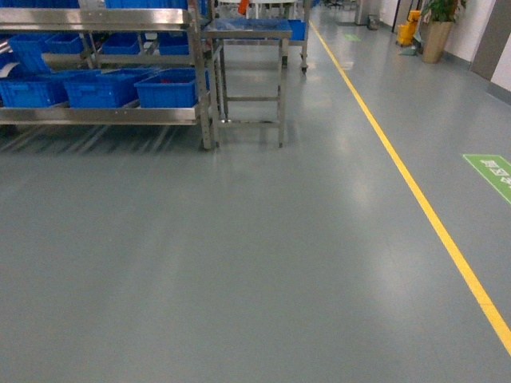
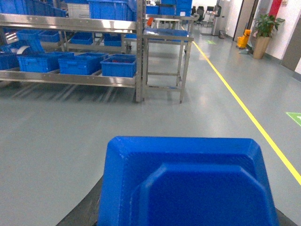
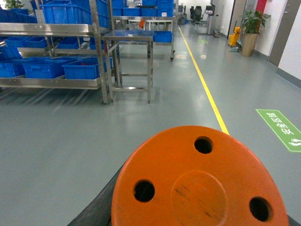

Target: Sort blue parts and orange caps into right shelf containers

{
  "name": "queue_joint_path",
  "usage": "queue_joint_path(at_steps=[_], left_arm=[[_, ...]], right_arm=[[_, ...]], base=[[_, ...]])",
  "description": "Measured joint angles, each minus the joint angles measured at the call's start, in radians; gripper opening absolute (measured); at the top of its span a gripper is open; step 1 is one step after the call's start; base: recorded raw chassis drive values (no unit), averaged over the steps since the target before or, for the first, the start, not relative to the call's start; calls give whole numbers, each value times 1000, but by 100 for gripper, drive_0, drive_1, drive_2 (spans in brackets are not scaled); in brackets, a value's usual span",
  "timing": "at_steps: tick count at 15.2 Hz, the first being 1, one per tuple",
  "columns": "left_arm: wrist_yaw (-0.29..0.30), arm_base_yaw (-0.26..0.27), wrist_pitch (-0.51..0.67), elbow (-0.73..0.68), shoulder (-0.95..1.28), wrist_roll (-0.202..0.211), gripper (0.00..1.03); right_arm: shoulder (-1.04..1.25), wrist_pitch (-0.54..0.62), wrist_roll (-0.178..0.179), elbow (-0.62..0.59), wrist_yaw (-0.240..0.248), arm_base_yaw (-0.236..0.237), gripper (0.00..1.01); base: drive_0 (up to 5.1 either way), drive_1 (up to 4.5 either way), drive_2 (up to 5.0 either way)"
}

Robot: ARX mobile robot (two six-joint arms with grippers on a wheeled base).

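My left gripper's fingers are out of sight in the left wrist view; a blue part [image 2: 188, 183], moulded with bevelled corners, fills the lower frame right at the camera. I cannot tell from this whether the jaws clamp it. In the right wrist view an orange cap [image 3: 200, 181], round with three holes, sits equally close below the lens; the right gripper is hidden too, grip state unreadable.

Neither arm appears in the head view. Grey floor [image 1: 239, 255] stretches ahead, with a yellow line [image 1: 415, 191] on the right. Far off at upper left stands a steel shelf rack [image 1: 104, 113] carrying the blue crates [image 1: 172, 89] on its lower level. A small steel table [image 1: 247, 32] stands just beside the rack's right end.
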Motion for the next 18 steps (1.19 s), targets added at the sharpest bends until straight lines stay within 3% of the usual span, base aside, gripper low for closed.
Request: queue_joint_path(at_steps=[18], left_arm=[[2, 0, 0, 0, 0, 0, 41]], right_arm=[[0, -6, 0, 0, 0, 0, 43]], base=[[2, 433, -429]])
